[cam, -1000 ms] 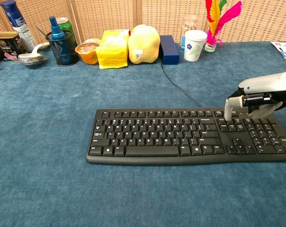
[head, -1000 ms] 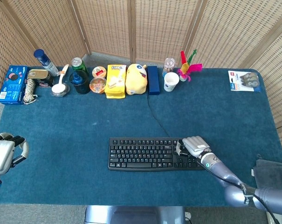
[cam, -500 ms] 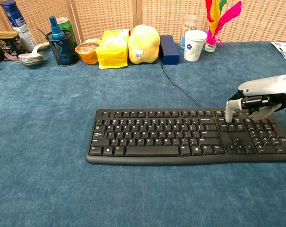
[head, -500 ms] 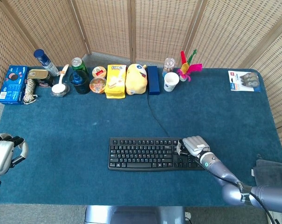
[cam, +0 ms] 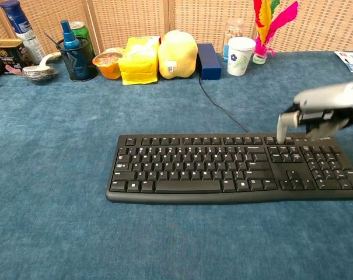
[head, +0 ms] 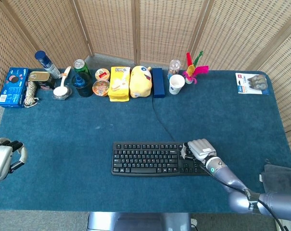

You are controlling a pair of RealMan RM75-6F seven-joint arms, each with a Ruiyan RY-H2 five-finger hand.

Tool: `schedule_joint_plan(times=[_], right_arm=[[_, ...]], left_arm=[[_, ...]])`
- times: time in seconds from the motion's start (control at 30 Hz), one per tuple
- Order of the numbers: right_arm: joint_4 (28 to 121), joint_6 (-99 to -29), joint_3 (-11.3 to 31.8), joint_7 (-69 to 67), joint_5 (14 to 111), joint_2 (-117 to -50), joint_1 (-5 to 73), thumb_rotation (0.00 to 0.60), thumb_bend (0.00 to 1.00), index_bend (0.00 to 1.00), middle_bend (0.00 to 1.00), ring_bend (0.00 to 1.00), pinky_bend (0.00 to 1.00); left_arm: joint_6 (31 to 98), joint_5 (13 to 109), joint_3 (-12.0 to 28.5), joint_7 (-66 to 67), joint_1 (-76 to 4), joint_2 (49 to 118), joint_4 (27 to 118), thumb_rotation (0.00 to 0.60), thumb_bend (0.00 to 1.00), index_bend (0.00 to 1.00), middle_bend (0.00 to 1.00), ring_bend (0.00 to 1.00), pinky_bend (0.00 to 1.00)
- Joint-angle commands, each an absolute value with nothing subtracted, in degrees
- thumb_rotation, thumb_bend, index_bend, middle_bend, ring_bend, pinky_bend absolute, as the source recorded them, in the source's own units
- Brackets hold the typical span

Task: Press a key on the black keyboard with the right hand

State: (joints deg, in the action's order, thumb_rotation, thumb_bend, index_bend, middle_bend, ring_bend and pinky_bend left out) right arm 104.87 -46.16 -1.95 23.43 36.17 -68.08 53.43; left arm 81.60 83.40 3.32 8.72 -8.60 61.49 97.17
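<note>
1. While the flat black plastic keyboard lies near the front middle of the blue-carpeted counter, the right robot hand sits over its right end, above the key cluster between the main block and the number pad.
2. Right robot hand: one pale finger points down, the rest curled in under the palm; it grips nothing. In the chest view the fingertip appears at or just above the top row of that cluster; whether it is touching a key, I cannot tell, since the hand is motion-blurred.
3. Head view agrees on place: the right robot hand overlaps the keyboard's right portion, forearm trailing off toward the lower right.
4. Left robot hand hangs at the counter's left edge, well apart from the keyboard, holding nothing; its fingers look curled, but whether closed I cannot tell.
5. Judgement on step: the press itself is done, finger lifting off the keys.
6. Next move calls for lifting the hand and withdrawing it clear of the keyboard, no sideways drift, so neighbouring keys stay clear.
7. The thin black cable runs from the keyboard's back edge toward the far row of clutter, out of the hand's way.
</note>
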Motion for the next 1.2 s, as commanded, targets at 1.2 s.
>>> schedule_joint_plan(times=[1.2], right_arm=[[98.53, -90.94, -5.04, 1.53, 78.72, -66.80, 11.36, 0.000, 0.61, 0.33, 0.59, 0.62, 0.61]], left_arm=[[86.44, 86.31, -2.25, 4.51, -1.52, 65.79, 93.99, 0.004, 0.53, 0.61, 0.58, 0.51, 0.29]])
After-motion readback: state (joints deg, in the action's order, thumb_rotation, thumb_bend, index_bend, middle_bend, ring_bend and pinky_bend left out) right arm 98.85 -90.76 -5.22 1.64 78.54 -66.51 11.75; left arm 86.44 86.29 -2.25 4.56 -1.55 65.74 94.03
